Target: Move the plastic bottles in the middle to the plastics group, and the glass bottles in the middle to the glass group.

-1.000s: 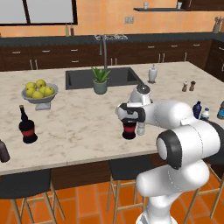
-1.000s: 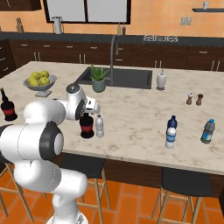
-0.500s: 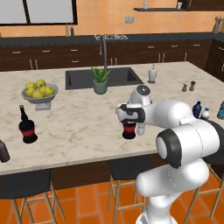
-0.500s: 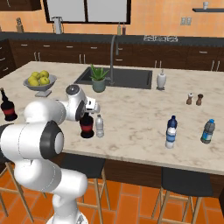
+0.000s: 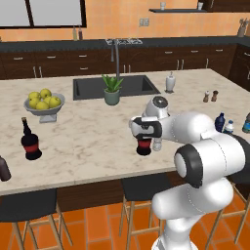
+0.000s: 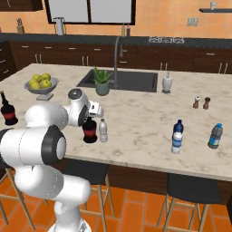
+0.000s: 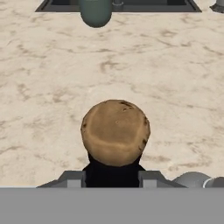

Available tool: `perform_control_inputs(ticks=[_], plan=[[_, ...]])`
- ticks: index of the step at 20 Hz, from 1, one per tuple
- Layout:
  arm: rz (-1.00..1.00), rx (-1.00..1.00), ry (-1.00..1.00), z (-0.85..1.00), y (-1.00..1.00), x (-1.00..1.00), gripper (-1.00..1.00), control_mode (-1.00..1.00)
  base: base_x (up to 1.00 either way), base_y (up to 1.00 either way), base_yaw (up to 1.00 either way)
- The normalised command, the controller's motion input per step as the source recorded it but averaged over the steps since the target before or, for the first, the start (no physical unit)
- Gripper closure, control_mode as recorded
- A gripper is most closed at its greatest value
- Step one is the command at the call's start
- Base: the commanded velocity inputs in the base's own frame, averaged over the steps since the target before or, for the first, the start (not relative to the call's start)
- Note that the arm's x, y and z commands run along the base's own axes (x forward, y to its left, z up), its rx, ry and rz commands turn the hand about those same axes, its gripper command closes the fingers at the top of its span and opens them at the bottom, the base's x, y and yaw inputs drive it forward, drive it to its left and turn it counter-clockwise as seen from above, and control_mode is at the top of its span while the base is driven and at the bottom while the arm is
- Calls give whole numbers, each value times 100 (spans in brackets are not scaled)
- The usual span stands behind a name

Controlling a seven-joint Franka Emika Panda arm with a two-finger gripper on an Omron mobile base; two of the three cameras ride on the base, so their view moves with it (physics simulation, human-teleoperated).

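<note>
Gripper (image 7: pixel 112 177) is down over the middle glass bottle (image 6: pixel 89 131), its finger tips pressed in on either side of the black neck just under the cork, so pinching the bottle, which stands upright on the island near the front edge.

Largest to smallest: marble island counter (image 5: pixel 88 141) w/ sink at the back; fruit bowl (image 5: pixel 43 105) far left; plant pot (image 5: pixel 112 95) by the sink. Twin black bottle (image 5: pixel 30 141) of the glass group stands well to the left, w/ the stubby brown bottle (image 5: pixel 4 168) at the frame edge beside it. Clear white-cap plastic bottle (image 6: pixel 103 130) stands just beside the held one; blue-label water bottle (image 6: pixel 176 140) further right, pale teal bottle (image 6: pixel 215 136) beyond it.

Risks, as I judge: grip is high on a thin neck, so the heavy belly could swing or slip on lift. White-cap bottle is so close that a sideways start could knock it over. Twin bottle may get bumped at set-down.
</note>
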Motion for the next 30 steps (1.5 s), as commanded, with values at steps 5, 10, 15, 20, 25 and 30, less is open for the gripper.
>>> perform_control_inputs(ticks=[5,10,15,20,25,30], plan=[[1,0,-2,16,1,-7,100,-100,0,0,0],[12,3,-7,49,37,-36,100,-100,0,0,0],[16,1,-4,32,78,-28,100,-100,0,0,0],[17,0,0,22,99,-7,100,-100,0,0,0],[16,0,0,1,100,-7,100,-100,0,0,0],[16,0,-1,0,100,-4,100,-100,0,0,0]])
